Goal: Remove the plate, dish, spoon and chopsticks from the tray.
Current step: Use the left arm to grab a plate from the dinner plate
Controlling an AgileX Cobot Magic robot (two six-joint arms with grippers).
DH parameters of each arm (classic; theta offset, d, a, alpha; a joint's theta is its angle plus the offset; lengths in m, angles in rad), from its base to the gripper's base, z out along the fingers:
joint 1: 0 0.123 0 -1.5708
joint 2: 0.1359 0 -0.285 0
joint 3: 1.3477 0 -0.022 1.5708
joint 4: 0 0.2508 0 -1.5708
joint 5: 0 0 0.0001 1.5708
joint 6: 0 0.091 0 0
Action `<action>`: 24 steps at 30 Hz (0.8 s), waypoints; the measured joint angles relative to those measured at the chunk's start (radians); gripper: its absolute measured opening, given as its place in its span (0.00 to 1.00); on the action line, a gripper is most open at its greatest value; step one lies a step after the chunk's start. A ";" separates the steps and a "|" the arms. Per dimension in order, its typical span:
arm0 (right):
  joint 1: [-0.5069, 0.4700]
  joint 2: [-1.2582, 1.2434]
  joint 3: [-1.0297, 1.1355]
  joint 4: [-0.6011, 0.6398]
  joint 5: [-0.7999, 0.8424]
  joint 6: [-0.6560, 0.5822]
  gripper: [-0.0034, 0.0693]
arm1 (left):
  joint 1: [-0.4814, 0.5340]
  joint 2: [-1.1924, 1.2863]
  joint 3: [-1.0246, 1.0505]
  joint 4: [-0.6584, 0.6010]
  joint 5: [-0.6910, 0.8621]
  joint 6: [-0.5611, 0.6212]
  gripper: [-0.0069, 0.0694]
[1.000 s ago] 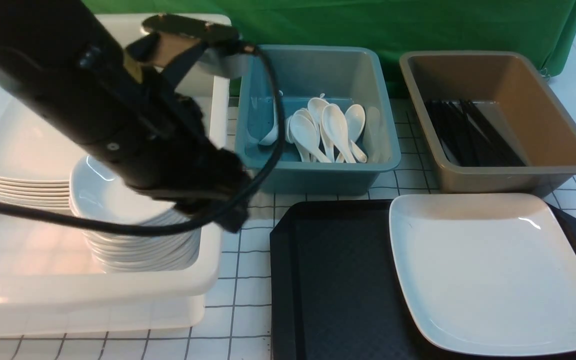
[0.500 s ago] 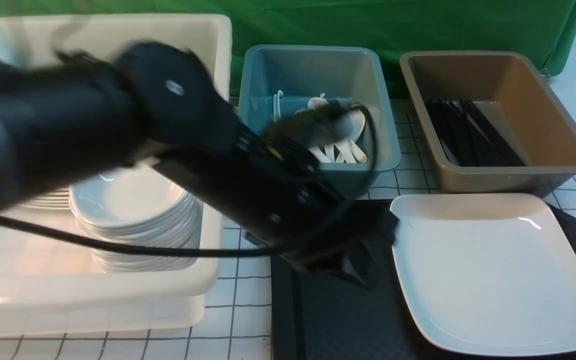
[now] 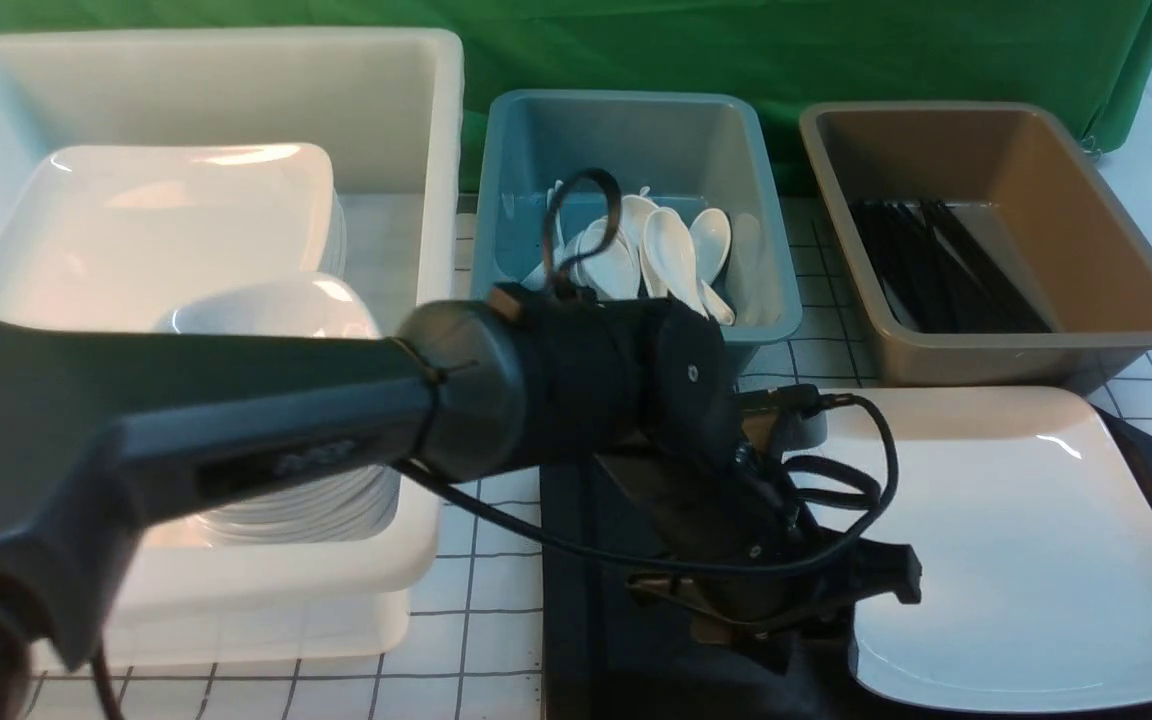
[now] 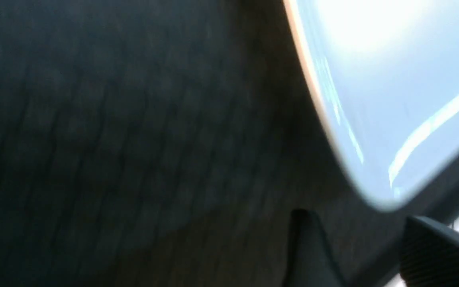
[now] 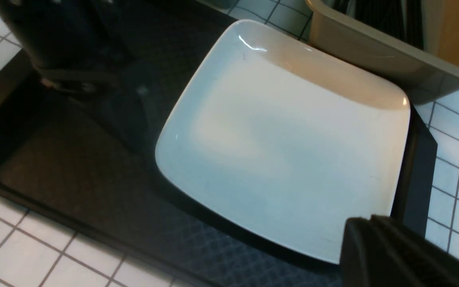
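The large white square plate [image 3: 1026, 540] lies on the right half of the black tray [image 3: 586, 560]; nothing else shows on the tray. My left gripper [image 3: 826, 620] is low over the tray at the plate's near left corner, open and empty. In the left wrist view its fingers [image 4: 436, 255] stand apart just short of the plate [image 4: 393, 99] corner. My right gripper [image 5: 363, 223] is shut and empty above the plate [image 5: 285, 139] edge; it is out of the front view. Spoons [image 3: 671, 255], chopsticks [image 3: 936, 265] and stacked dishes [image 3: 276, 310] lie in tubs.
A white tub [image 3: 436, 150] at the left holds stacked plates and dishes. Behind the tray stand a blue tub [image 3: 766, 260] and a brown tub [image 3: 1126, 260]. My left arm [image 3: 236, 440] stretches across the white tub's front. A green cloth hangs behind.
My left arm swung from over the white tub to the right and down onto the tray, ending at the plate's near left corner. The plate has not moved.
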 joint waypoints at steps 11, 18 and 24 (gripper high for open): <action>0.000 0.000 0.000 0.000 0.002 0.016 0.05 | 0.000 0.031 -0.005 0.034 -0.177 -0.089 0.63; 0.000 0.000 0.000 0.000 0.003 0.027 0.05 | 0.000 0.093 -0.013 0.043 -0.226 -0.102 0.63; 0.000 0.000 0.000 0.000 -0.006 0.039 0.05 | 0.000 0.111 -0.019 -0.049 -0.256 -0.094 0.63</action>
